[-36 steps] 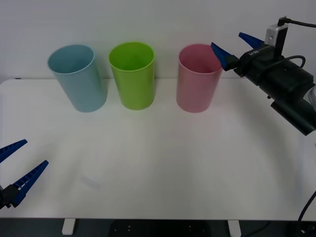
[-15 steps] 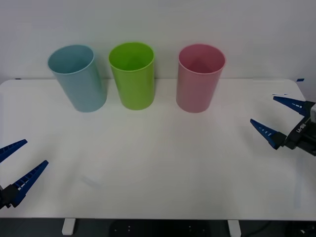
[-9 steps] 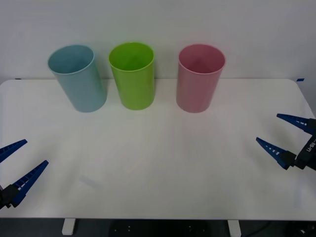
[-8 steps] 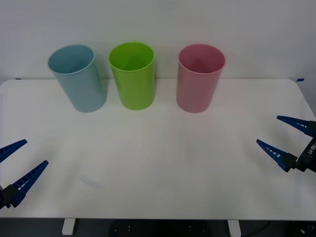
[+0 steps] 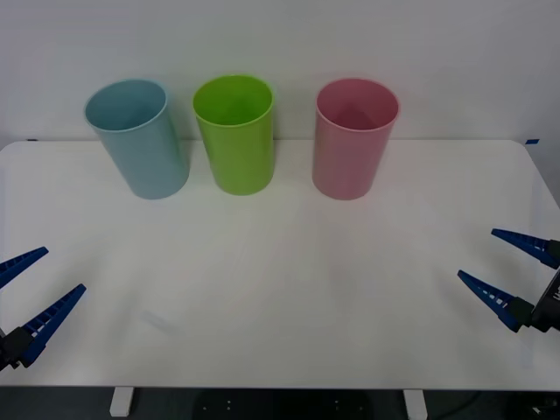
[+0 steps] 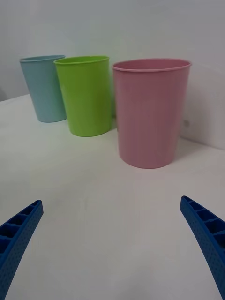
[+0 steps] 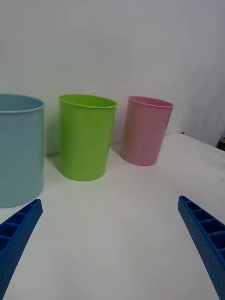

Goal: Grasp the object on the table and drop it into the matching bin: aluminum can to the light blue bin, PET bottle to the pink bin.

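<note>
The pink bin (image 5: 354, 140) stands at the back of the white table (image 5: 280, 289), right of centre, and also appears in the wrist views (image 6: 150, 112) (image 7: 145, 129). Far left in the same row is the light blue bin (image 5: 138, 140) (image 6: 43, 86) (image 7: 18, 150). The object, the PET bottle, is out of view. My right gripper (image 5: 476, 252) (image 6: 110, 200) hangs open and empty over the table's right front edge, pointing toward the bins. Over the left front edge, my left gripper (image 5: 65, 269) (image 7: 110, 199) is open and empty too.
A green bin (image 5: 234, 136) (image 6: 88, 93) (image 7: 85, 136) stands between the light blue and pink ones. All three bins line the back edge against a white wall. The tabletop in front of them is bare white surface.
My right arm came away from the pink bin's rim, down and back to the table's right front edge, still open. The left gripper has not moved.
</note>
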You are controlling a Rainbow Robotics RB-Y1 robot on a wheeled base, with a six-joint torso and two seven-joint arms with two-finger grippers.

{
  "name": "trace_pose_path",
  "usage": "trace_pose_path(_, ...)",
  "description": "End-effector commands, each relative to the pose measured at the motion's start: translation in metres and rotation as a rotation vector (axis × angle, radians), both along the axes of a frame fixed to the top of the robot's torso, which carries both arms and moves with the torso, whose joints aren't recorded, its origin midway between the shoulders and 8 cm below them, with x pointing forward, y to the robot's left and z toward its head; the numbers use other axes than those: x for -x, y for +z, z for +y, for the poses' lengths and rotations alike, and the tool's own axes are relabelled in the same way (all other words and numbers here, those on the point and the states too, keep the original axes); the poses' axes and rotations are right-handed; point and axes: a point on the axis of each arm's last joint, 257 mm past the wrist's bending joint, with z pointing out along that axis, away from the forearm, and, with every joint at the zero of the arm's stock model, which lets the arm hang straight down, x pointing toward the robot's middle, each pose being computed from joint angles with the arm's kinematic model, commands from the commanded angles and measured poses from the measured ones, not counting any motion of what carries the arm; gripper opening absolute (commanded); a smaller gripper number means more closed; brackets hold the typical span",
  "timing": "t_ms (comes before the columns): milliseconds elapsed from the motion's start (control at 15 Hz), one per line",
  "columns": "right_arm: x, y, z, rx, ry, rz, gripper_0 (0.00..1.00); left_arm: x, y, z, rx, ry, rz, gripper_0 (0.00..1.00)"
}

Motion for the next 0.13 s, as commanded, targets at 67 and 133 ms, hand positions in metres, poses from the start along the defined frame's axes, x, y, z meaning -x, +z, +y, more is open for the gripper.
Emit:
trace_pose_path(67, 0.0005, -0.0008, 0.0003, 0.000, 0.001, 0.002, 1.00, 0.0000, 0.0000, 0.0000, 0.000, 0.000, 0.000, 1.00)
trace_pose_path(133, 0.0005, -0.0008, 0.0003, 0.000, 0.001, 0.002, 1.00, 0.0000, 0.0000, 0.0000, 0.000, 0.000, 0.000, 1.00)
